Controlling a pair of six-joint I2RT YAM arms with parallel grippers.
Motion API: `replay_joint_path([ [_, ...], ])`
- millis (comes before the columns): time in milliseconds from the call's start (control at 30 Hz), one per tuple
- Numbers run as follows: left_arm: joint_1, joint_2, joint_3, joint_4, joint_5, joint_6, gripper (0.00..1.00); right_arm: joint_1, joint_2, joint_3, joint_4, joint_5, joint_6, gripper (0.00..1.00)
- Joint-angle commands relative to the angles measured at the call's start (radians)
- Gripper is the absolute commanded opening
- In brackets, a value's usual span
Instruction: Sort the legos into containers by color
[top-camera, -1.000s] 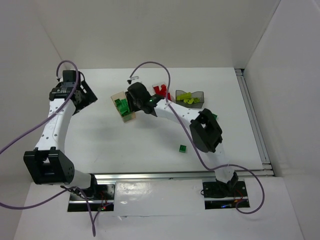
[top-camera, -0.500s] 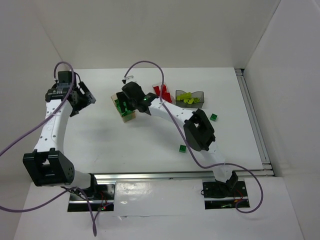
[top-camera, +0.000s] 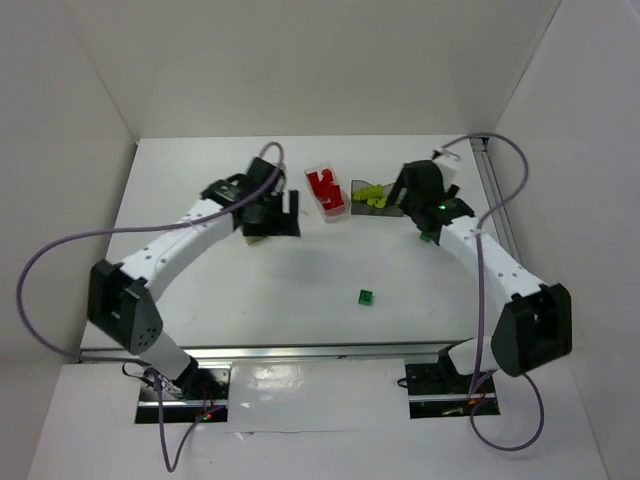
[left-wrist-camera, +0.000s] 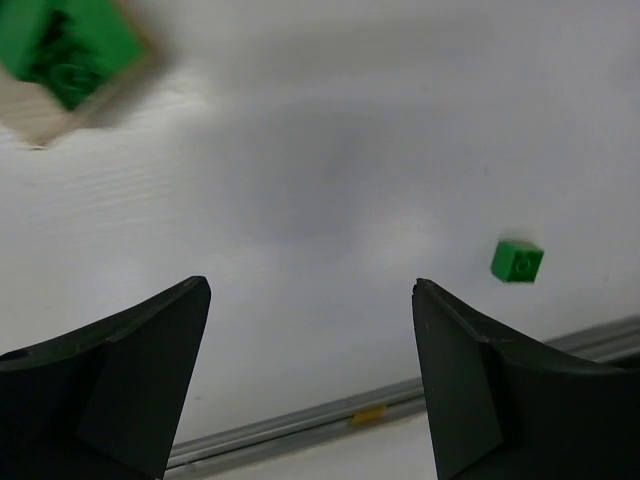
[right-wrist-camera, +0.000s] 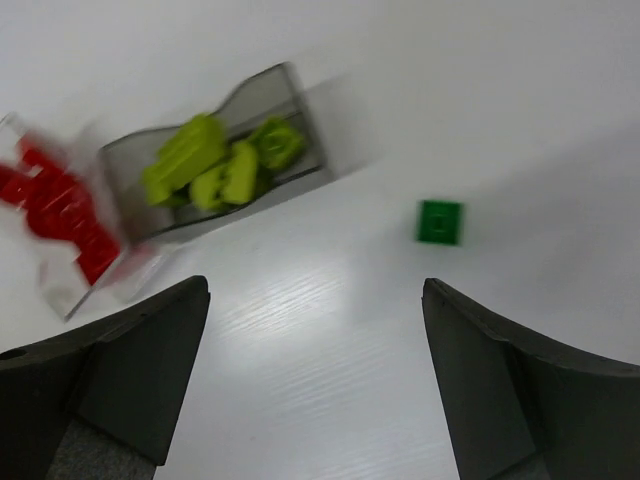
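At far half of white table: my left gripper spread, empty, by tan wooden box; right gripper spread, empty, near small dark green brick right of smoky grey box.

Red legos; lime legos in smoky grey container; green lego.

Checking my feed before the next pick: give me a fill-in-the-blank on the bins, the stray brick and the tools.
The smoky grey translucent box holds only ___ studded bricks. The clear plastic box holds ___ blocks. The small brick lying loose on the white table in the left wrist view is ___. The left tool and right tool are both ___.
Missing: lime; red; green; open.
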Motion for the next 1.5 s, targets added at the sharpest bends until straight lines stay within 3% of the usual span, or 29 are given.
replay_joint_path([
  [0,-0.178,0.146,0.058,0.022,0.030,-0.074,0.91,-0.110,-0.095,-0.069,-0.159,0.032,0.133,0.94],
  [133,-0.387,0.314,0.198,0.013,0.030,-0.135,0.94,-0.270,-0.150,-0.087,-0.222,0.043,0.194,0.97],
  [267,-0.481,0.461,0.322,-0.011,0.030,-0.173,0.95,-0.361,-0.216,-0.110,-0.222,0.001,0.203,0.97],
  [467,-0.553,0.595,0.434,-0.030,0.010,-0.216,0.96,-0.361,-0.270,-0.141,-0.182,-0.034,0.194,0.97],
  [967,-0.564,0.707,0.454,-0.050,-0.086,-0.265,0.77,-0.361,-0.299,-0.159,-0.151,-0.092,0.194,0.97],
  [1100,-0.564,0.718,0.474,-0.059,-0.086,-0.265,0.67,-0.361,-0.299,-0.159,-0.151,-0.092,0.194,0.97],
  [1300,-0.564,0.663,0.464,-0.077,-0.138,-0.265,0.37,-0.361,-0.299,-0.159,-0.151,-0.102,0.194,0.97],
  [1467,-0.469,0.520,0.416,-0.137,-0.191,-0.265,0.31,-0.361,-0.299,-0.159,-0.151,-0.112,0.185,0.97],
])
